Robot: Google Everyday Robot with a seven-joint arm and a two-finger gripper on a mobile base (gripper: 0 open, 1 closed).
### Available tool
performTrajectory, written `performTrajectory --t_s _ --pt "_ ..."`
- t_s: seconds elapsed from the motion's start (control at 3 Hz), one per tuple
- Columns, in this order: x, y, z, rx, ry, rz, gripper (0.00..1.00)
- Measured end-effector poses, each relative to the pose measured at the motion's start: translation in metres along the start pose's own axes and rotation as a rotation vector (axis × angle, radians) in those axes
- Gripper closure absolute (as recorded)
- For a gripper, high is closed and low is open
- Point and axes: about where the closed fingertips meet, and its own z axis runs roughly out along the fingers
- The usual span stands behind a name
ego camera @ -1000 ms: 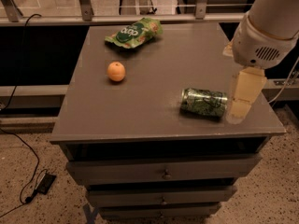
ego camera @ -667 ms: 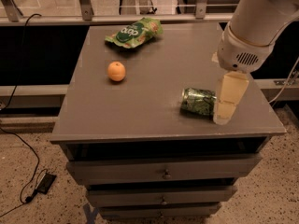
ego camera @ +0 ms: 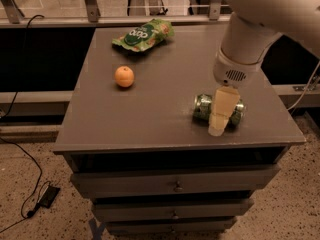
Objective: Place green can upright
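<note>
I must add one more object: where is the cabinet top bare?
Widest bare patch on the cabinet top: front left, bordered by the orange, the front edge and the green can. A smaller patch lies between orange and green snack bag. Crowded: front right, where the gripper is at the lying can.

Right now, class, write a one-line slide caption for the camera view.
Gripper at a green can lying on its side, front right of the table; orange and snack bag farther back.

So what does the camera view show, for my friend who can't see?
The robot's claw is right over a green can lying on its side on a grey cabinet. Farther back sit an orange and a green snack bag.
</note>
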Motion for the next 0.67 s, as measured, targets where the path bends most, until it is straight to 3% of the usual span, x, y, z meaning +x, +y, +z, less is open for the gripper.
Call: performTrajectory --t_s 0.67 --pt "-0.020 0.009 0.050 -0.025 0.012 -0.017 0.00"
